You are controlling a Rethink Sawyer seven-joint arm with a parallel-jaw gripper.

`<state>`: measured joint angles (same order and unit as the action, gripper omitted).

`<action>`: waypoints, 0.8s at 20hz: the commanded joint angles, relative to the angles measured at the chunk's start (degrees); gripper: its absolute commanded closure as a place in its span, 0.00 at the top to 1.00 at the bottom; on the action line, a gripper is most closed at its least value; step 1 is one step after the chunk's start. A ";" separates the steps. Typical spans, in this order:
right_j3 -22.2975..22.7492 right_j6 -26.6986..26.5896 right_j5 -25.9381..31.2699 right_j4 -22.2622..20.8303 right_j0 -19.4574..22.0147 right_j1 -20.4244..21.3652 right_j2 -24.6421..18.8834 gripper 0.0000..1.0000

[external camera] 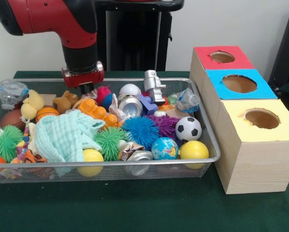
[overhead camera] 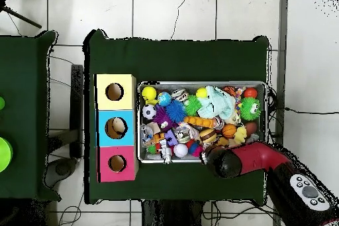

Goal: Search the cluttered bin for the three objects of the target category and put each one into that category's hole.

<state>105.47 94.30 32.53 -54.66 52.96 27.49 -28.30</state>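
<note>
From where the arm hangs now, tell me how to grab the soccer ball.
Come straight down on the soccer ball, closing across its widest middle. It is round, so any direction holds; its top is bare, but the yellow ball and purple spiky ball crowd its sides.

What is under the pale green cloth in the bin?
The cloth drapes over a yellow ball and a striped toy at its edge. Anything else beneath it is covered.
</note>
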 commanded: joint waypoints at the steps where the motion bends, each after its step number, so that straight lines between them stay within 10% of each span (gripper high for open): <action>1: 1.44 -7.13 3.14 1.82 -0.09 -3.87 -1.60 0.00; 16: 10.45 -5.18 4.60 10.12 -1.87 13.80 -7.42 0.00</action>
<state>111.27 94.30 32.56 -49.66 52.70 33.28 -29.83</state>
